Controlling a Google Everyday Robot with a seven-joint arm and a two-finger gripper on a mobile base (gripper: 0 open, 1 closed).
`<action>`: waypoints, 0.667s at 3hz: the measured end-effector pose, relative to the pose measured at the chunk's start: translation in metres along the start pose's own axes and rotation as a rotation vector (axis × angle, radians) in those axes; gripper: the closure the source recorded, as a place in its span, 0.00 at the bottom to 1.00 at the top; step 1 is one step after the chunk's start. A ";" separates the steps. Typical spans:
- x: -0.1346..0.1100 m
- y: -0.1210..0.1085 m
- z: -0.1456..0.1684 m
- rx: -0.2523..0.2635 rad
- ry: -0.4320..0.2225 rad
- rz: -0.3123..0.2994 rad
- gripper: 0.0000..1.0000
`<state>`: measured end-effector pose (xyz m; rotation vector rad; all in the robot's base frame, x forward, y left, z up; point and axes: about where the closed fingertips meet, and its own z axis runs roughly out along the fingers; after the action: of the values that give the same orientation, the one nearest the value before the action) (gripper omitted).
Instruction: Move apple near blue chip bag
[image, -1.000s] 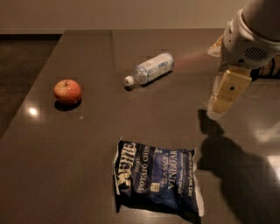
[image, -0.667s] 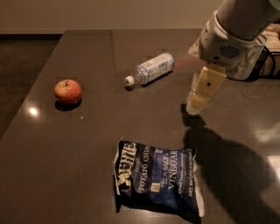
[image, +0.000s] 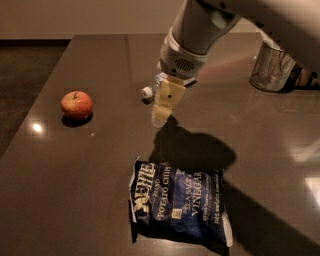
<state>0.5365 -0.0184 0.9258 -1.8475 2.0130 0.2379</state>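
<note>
A small red apple with yellowish patches sits on the dark table at the left. The blue chip bag lies flat at the front middle, white lettering up. My gripper hangs above the table's middle, right of the apple and behind the bag, well apart from both. It holds nothing that I can see. Its cream fingers point down and to the left.
A clear plastic water bottle lies behind the gripper, mostly hidden by the arm. A metal cup stands at the back right. The table's left edge runs close to the apple.
The arm has swung left across the table, from the right side to the middle, now covering most of the bottle. Apple and bag have not moved.
</note>
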 end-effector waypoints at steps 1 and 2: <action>-0.042 -0.013 0.044 -0.047 -0.028 -0.014 0.00; -0.088 -0.017 0.075 -0.086 -0.070 -0.038 0.00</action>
<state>0.5711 0.0888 0.8947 -1.9000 1.9461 0.3783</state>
